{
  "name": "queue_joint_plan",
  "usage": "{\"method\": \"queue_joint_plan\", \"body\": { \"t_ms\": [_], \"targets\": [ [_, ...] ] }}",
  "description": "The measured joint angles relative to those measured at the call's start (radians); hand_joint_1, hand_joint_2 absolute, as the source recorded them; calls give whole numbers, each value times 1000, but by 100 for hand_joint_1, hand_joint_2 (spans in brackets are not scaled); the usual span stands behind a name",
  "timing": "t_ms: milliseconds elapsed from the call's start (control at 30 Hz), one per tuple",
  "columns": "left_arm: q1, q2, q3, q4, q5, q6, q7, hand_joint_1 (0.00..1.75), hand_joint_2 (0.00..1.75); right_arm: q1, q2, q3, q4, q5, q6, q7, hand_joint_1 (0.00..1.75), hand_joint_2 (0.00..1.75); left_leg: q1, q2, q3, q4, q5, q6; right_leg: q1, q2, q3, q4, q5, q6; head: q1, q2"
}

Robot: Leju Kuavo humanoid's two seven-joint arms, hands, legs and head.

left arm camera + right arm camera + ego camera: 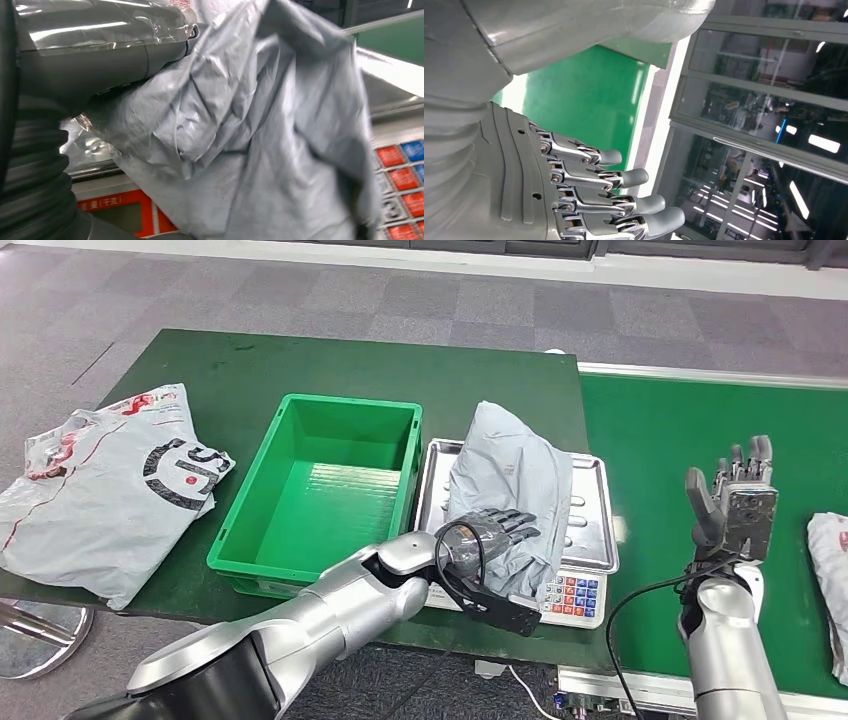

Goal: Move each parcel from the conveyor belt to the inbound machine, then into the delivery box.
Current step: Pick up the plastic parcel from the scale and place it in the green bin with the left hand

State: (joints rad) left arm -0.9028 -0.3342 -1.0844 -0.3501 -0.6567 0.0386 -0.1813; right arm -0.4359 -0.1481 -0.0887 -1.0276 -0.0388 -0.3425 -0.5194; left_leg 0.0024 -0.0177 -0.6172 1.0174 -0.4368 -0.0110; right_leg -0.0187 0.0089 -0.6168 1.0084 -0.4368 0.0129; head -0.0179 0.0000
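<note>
A crumpled grey parcel [510, 465] lies on the steel tray of the inbound machine [592, 530], a scale with coloured keys at its front. My left hand [490, 530] rests over the parcel's near end and grips its bunched plastic. In the left wrist view the thick thumb [100, 45] presses against the grey parcel [260, 140]. The green delivery box [350, 405] stands left of the scale with nothing inside. My right hand [740, 500] is raised above the conveyor belt [660, 440], fingers apart and holding nothing; the right wrist view shows its fingers [589, 190] spread.
Another pale parcel [832, 570] lies on the belt at the right edge. A large white printed parcel [100, 490] covers the dark green table's [300, 360] left end. A black cable hangs by my left wrist. Grey carpet lies beyond the table.
</note>
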Motion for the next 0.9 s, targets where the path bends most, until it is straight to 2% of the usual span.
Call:
{"method": "queue_joint_plan", "body": {
  "t_ms": [33,133,167,267,467,800,900],
  "targets": [
    [-3,0,-5,4,-3,-6,0,14,175,-4,-5,5,2,-9,3,0,0,175,0,0,0,0,0,0,0,0,0,0,0,0,0,0],
    [-14,0,-13,17,-19,-55,6,144,175,-23,-21,23,14,-38,25,1,0,175,0,0,0,0,0,0,0,0,1,0,0,0,0,0],
    [-19,0,-14,20,-26,-75,9,175,175,-31,-26,29,22,-48,33,0,0,175,0,0,0,0,0,0,0,0,1,0,0,0,0,0],
    [-37,1,-17,27,-32,-100,14,175,175,-61,-39,47,56,-66,52,-10,0,175,0,0,1,0,0,0,0,0,3,0,0,0,0,0],
    [-49,3,2,32,-8,-5,14,175,175,-84,-47,70,91,-76,59,-21,0,175,0,0,2,0,0,0,0,0,3,0,0,0,0,0],
    [-57,4,20,35,-5,10,14,175,175,-86,-49,76,104,-76,59,-21,0,175,0,0,2,0,0,0,0,0,3,0,0,0,0,0],
    [-57,4,27,35,-1,42,13,175,175,-86,-49,76,105,-76,58,-21,0,175,0,0,2,0,0,0,0,0,3,0,0,0,0,0]
  ]
}}
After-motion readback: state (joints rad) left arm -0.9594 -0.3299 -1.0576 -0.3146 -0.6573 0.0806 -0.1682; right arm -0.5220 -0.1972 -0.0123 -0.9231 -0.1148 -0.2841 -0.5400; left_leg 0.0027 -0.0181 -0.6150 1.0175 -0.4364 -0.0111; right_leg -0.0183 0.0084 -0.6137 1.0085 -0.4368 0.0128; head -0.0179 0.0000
